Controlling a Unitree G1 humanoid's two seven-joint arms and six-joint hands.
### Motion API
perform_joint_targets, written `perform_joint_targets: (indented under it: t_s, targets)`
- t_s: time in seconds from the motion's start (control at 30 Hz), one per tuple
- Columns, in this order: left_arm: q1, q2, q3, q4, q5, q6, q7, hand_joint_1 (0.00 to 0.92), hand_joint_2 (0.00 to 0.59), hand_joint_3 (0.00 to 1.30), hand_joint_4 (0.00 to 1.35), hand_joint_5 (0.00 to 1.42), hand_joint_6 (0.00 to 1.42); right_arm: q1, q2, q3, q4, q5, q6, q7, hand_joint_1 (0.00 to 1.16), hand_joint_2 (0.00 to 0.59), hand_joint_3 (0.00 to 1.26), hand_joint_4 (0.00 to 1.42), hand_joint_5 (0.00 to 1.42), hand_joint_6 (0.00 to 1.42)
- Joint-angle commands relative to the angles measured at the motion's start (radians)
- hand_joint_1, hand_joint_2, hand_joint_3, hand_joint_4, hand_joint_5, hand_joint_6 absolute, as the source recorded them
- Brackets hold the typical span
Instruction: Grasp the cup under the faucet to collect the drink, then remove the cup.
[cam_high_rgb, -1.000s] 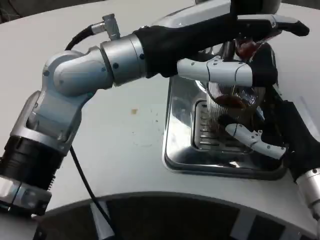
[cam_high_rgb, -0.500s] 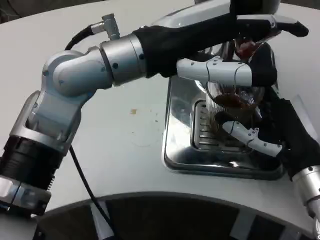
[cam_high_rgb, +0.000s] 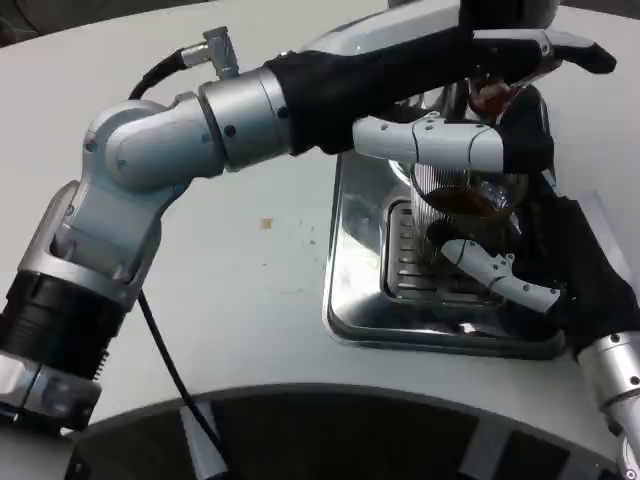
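Ribbed clear cup (cam_high_rgb: 455, 215) with dark drink standing over the grate of the steel drip tray (cam_high_rgb: 360, 290), below the faucet (cam_high_rgb: 490, 95). Right hand (cam_high_rgb: 540, 265) at cup, fingers open, not yet clamped on its wall. Left hand (cam_high_rgb: 500, 80) reaching over faucet; fingers open.

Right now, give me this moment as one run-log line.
right hand: open at cup, not yet holding it | cup: brown drink inside, over drip tray | left hand: reaching at faucet
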Motion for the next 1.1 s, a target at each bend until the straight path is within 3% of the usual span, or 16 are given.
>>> perform_joint_targets:
  t_s: [0.03, 0.5, 1.1]
  targets:
    - [0.018, 0.01, -0.03, 0.003, 0.046, 0.013, -0.027, 0.0, 0.093, 0.18, 0.08, 0.08, 0.11, 0.006, 0.01, 0.014, 0.01, 0.004, -0.005, 0.007, 0.65, 0.217, 0.03, 0.06, 0.13, 0.0]
    - [0.014, 0.009, -0.034, 0.019, 0.049, 0.007, -0.026, 0.0, 0.096, 0.18, 0.08, 0.08, 0.11, 0.003, 0.012, 0.023, 0.017, 0.003, -0.005, 0.008, 0.65, 0.217, 0.06, 0.08, 0.15, 0.0]
    - [0.016, 0.015, -0.034, 0.033, 0.057, 0.0, -0.02, 0.0, 0.104, 0.18, 0.08, 0.08, 0.11, 0.0, 0.044, 0.038, 0.047, -0.007, -0.036, -0.041, 0.67, 0.23, 0.14, 0.16, 0.2, 0.03]
